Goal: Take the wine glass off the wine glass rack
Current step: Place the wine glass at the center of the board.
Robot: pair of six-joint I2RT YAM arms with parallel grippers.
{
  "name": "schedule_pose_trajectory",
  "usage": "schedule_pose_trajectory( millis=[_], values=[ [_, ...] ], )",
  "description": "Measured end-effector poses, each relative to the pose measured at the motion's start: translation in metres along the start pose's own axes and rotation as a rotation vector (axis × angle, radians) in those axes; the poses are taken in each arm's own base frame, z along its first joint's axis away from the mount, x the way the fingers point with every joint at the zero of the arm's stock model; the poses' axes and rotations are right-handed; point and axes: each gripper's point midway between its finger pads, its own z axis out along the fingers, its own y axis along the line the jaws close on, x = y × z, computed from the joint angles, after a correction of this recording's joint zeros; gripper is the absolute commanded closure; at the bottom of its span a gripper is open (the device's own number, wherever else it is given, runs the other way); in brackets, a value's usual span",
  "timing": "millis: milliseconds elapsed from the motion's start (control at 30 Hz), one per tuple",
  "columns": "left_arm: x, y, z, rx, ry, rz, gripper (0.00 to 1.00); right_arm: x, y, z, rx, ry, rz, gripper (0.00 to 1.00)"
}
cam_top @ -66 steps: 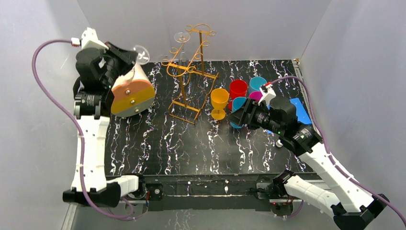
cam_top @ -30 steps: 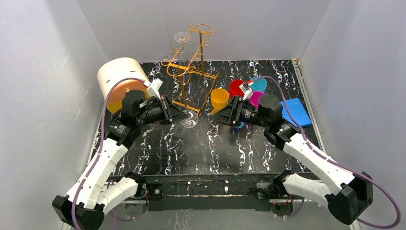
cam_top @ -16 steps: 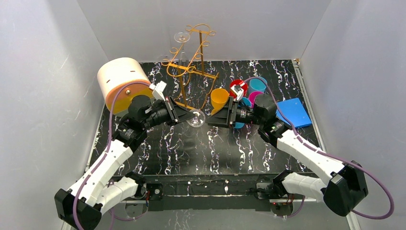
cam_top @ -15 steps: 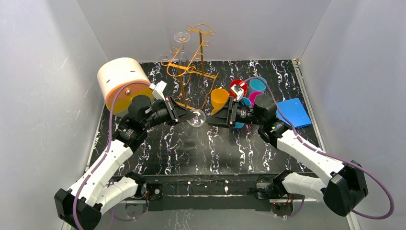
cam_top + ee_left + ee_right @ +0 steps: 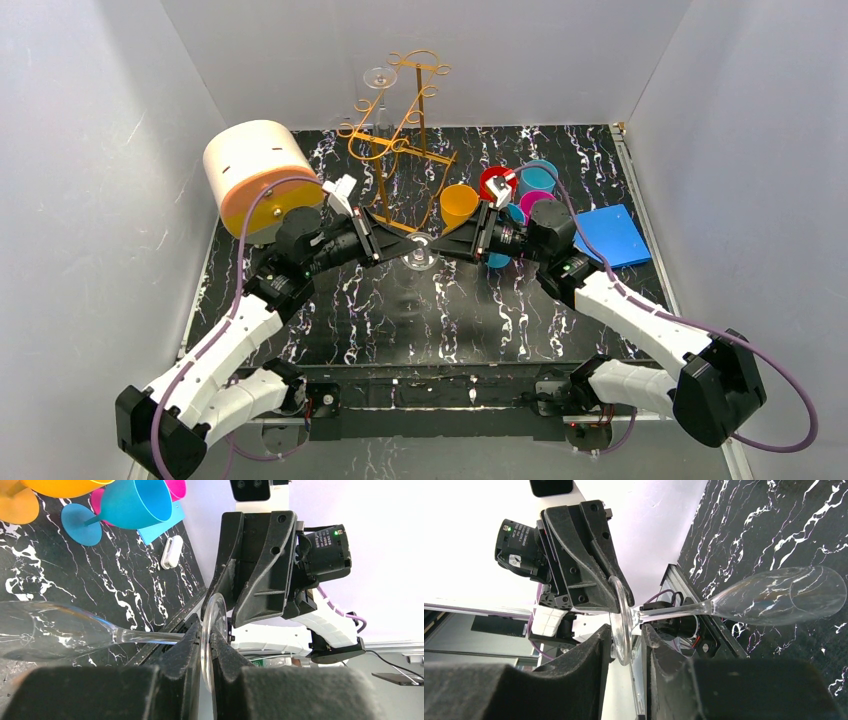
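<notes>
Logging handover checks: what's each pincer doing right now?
Left pincer: closed on the foot of the wine glass.
Right pincer: open, straddling that foot, not clamped.

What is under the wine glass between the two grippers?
Only the black marbled table shows under the wine glass, through its clear bowl. The left gripper and right gripper are on either side of its foot.

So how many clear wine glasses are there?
2. One wine glass is held upside down mid-table between the left gripper and right gripper; the other glass hangs on the wine glass rack at the back. None looks hidden.
</notes>
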Motion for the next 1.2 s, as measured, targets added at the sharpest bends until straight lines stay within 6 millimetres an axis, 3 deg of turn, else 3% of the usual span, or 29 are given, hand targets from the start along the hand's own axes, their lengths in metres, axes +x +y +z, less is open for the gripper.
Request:
schedule_pose_trajectory(
  millis=[100,200,300,367,633,700,800,1000,1033,1133,1200],
  values=[
    [0.0,-0.003,0.002,0.015,-0.001,0.005,1.0,0.002,0.001,0.0,-0.004,0.012,-0.002,0.74],
    [0.002,-0.009,0.003,0.037,0.004,0.018,1.0,0.004,0.002,-0.001,-0.012,0.027,-0.001,0.76],
    [0.005,-0.011,0.004,0.049,0.017,0.031,1.0,0.007,0.004,-0.002,-0.022,0.044,-0.005,0.95],
    [0.006,-0.011,0.006,0.053,0.024,0.033,1.0,0.008,0.005,-0.002,-0.03,0.051,-0.017,0.99],
    [0.018,-0.01,0.007,0.046,0.091,0.109,0.58,0.009,0.002,-0.008,-0.003,0.039,-0.041,0.99],
    [0.021,-0.01,0.005,0.028,0.124,0.154,0.52,0.009,-0.002,-0.009,0.018,0.032,-0.045,0.99],
    [0.027,-0.009,-0.001,0.018,0.17,0.205,0.66,0.01,-0.006,-0.011,0.041,0.026,-0.053,0.99],
    [0.048,0.002,-0.009,0.012,0.283,0.238,0.81,0.015,-0.01,-0.013,0.049,0.053,-0.088,0.99],
    [0.05,0.003,-0.01,0.013,0.293,0.242,0.81,0.015,-0.011,-0.013,0.05,0.058,-0.09,0.99],
    [0.053,0.004,-0.01,0.012,0.316,0.242,0.61,0.018,-0.014,-0.013,0.056,0.078,-0.111,0.99],
    [0.053,0.007,-0.008,0.009,0.323,0.252,0.59,0.021,-0.015,-0.013,0.054,0.098,-0.113,0.99]
  ],
)
